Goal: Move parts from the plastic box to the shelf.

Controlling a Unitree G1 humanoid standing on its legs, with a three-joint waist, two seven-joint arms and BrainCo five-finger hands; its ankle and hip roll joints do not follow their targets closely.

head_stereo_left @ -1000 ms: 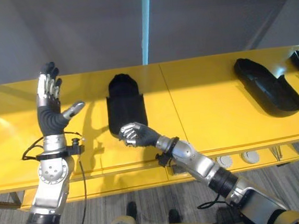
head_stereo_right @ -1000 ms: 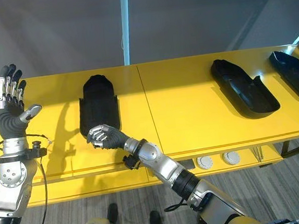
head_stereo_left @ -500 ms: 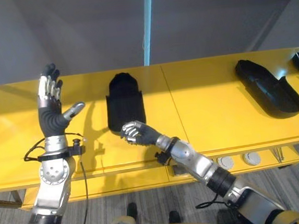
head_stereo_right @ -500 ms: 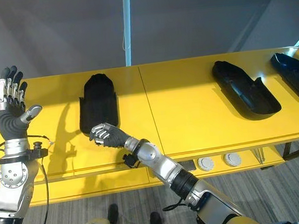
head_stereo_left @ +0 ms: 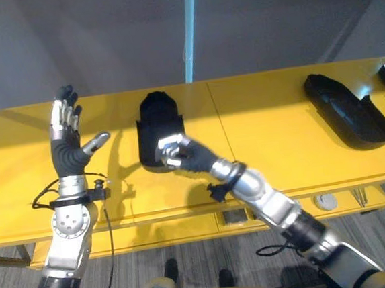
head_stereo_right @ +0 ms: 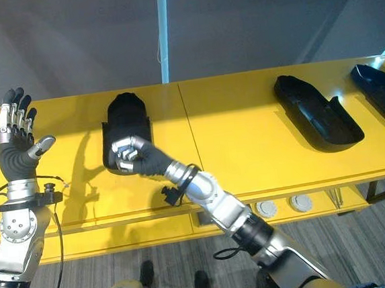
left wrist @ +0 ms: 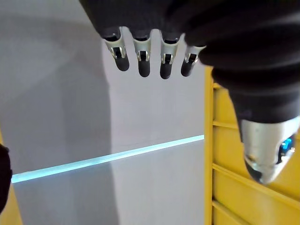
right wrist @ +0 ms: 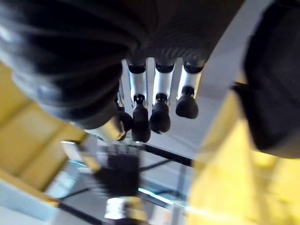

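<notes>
A black moulded part [head_stereo_left: 158, 117] lies on the yellow shelf [head_stereo_left: 272, 130], left of its middle seam. My right hand [head_stereo_left: 180, 155] hovers over the part's near end with its fingers [right wrist: 159, 110] curled and nothing in them. Whether the hand touches the part I cannot tell. My left hand [head_stereo_left: 67, 151] is held upright above the shelf's left portion, fingers [left wrist: 143, 61] straight, thumb spread, holding nothing.
Two more black parts lie on the shelf to the right, one long part [head_stereo_right: 316, 111] and another [head_stereo_right: 383, 90] at the far right edge. A grey wall with a light blue vertical strip [head_stereo_left: 186, 33] rises behind the shelf.
My right hand has risen from the shelf surface and moved forward over the near end of the black part. The left hand has held its raised pose.
</notes>
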